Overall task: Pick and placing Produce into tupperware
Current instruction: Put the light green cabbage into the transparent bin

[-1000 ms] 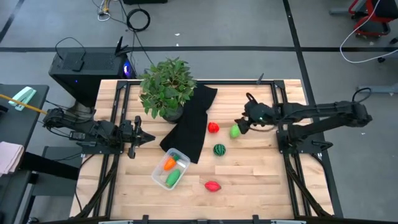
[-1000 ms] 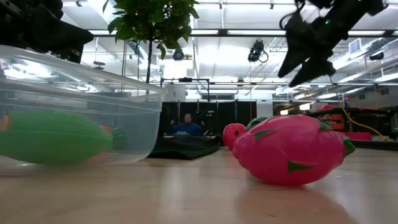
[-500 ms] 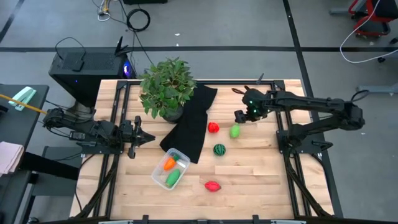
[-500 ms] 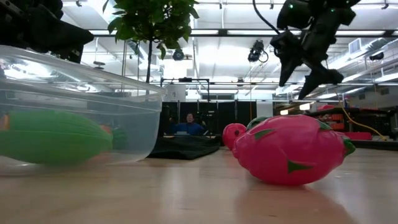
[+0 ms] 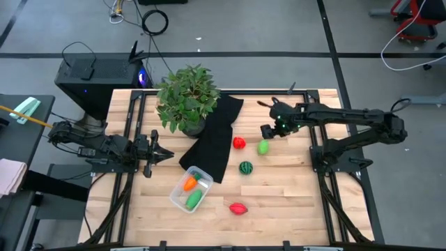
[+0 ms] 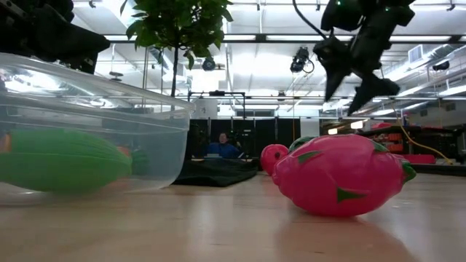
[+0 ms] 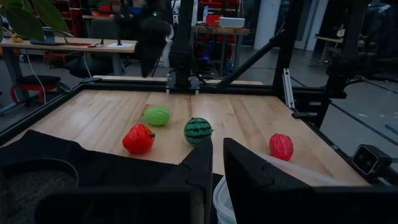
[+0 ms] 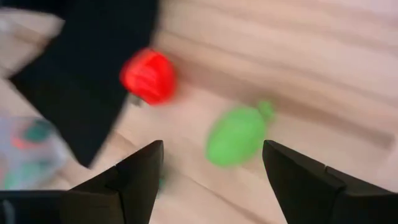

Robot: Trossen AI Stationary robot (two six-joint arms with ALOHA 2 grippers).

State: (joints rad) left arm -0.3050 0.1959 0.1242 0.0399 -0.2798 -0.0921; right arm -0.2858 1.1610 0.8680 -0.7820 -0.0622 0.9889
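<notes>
The clear tupperware [image 5: 190, 190] stands on the table near its front left and holds the orange carrot [image 5: 189, 183] and the long green toy [image 5: 194, 200]. On the table lie a red toy [image 5: 239, 143], the light green toy [image 5: 263, 147], the dark green striped toy [image 5: 245, 167] and a second red toy [image 5: 238, 208]. My right gripper [image 5: 266, 131] is open and empty, raised just beyond the far side of the light green toy [image 8: 237, 135]. It also shows in the low view [image 6: 354, 76]. My left gripper [image 5: 166, 154] is shut and empty at the table's left.
A leafy potted plant [image 5: 185, 97] stands at the far left. A black cloth [image 5: 212, 139] lies from the plant toward the tupperware. Bare wood lies at the right and front right. A person [image 6: 218, 145] sits in the room beyond the table.
My right gripper has sunk and gone a little toward the table's far edge and left, turning as its arm stretched out. It now hangs above the far side of the light green toy. The toys have stayed in place.
</notes>
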